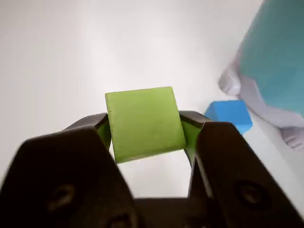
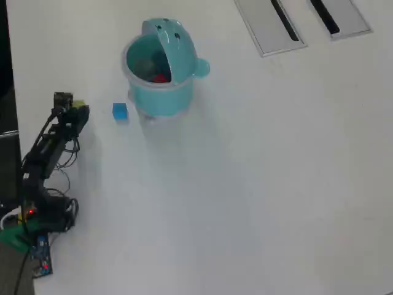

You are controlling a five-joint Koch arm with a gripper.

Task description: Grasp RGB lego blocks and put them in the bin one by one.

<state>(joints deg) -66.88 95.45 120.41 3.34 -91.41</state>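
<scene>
**Yellow-green block clamped in the pincer, blue block beside the bin**

In the wrist view the pincer [image 1: 145, 130] is closed onto the yellow-green lego block [image 1: 144, 122], one dark jaw pressing each side, so the gap between the jaws equals the block's width. The block is a near cube with no real long axis; its broad face is turned toward the camera and it sits slightly rotated, its top edge sloping up to the right. It is lifted clear of the white tabletop [image 1: 71, 57].

Ahead and to the right in that view lies the blue lego block [image 1: 230, 114], flat on the surface, just beside the foot of the light teal bin [image 1: 273, 57]. The area ahead and to the left of the pincer is bare white surface.

From overhead, the arm [image 2: 46, 153] stands near the left edge of the tabletop [image 2: 245, 184], reaching up the picture, with the yellow-green block [image 2: 80, 109] at its tip. The blue block [image 2: 120, 111] lies between the pincer and the bin [image 2: 161, 83], apart from the pincer and close to the bin's wall. The bin stands upright, its lid [image 2: 167, 32] raised at the far side and a knob on its right. Something red [image 2: 161, 78] lies inside. Two grey slotted panels [image 2: 264, 24] sit at the top right, well apart from the bin, with wide bare surface to the right and below.
</scene>
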